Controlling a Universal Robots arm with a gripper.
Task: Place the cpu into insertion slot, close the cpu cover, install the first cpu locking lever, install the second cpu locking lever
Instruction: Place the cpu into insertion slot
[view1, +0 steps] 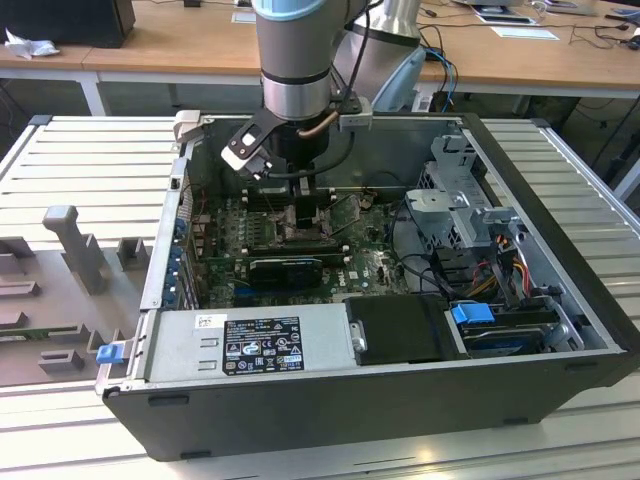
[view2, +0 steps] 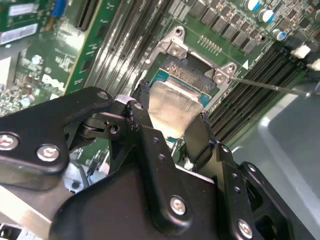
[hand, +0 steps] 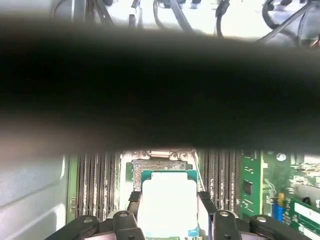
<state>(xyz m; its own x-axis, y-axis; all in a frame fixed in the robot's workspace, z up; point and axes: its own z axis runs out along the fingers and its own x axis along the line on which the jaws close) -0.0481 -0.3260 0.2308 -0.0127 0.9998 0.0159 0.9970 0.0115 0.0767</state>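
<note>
My gripper (view2: 172, 107) is shut on the cpu (view2: 170, 97), a small square chip with a silver top and green edges, held by two opposite sides between black fingers (view2: 141, 114). In both wrist views the chip hangs low over the insertion slot (view2: 189, 70), whose metal rim and corner brackets show just beyond it. In the first wrist view the cpu (hand: 167, 197) lies between the fingers, with the insertion slot (hand: 160, 166) partly covered by it. In the exterior view the gripper (view1: 298, 195) reaches down to the middle of the green motherboard (view1: 370, 270). A tilted metal plate (view1: 343, 208), seemingly the raised cpu cover, stands beside it.
The open computer case (view1: 330, 400) walls in the arm on all sides. Long black memory slots (view2: 255, 75) flank the socket. A thin metal lever (view2: 272, 86) sticks out near it. Drive cages and cables (view1: 470, 230) fill the exterior view's right; a power supply (view1: 250, 345) sits at the front.
</note>
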